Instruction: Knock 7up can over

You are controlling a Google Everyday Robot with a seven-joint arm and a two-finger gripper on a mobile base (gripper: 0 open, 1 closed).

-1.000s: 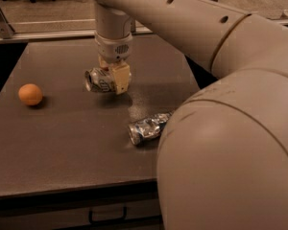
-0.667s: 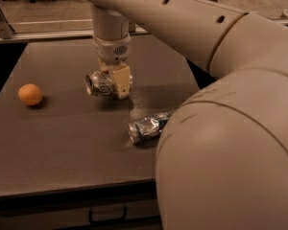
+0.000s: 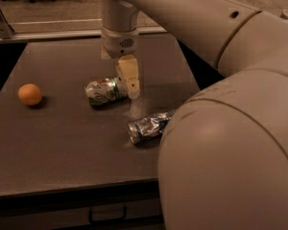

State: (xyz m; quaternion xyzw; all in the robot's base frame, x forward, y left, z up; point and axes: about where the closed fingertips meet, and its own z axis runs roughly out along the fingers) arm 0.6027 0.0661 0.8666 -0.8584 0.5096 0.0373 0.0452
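Nearest: arm (image 3: 230,166) bulks over the lower right. Crushed can (image 3: 146,127) lies beside it on the counter (image 3: 62,147). Farther back: 7up can (image 3: 102,91) on its side, mid-counter. Tool (image 3: 128,83) reaches down at its right end; released or clenched, cannot tell. Orange (image 3: 30,94) well to the left.

The hand (image 3: 129,86) is just right of 7up can (image 3: 103,91) (orange (image 3: 30,94) far left).
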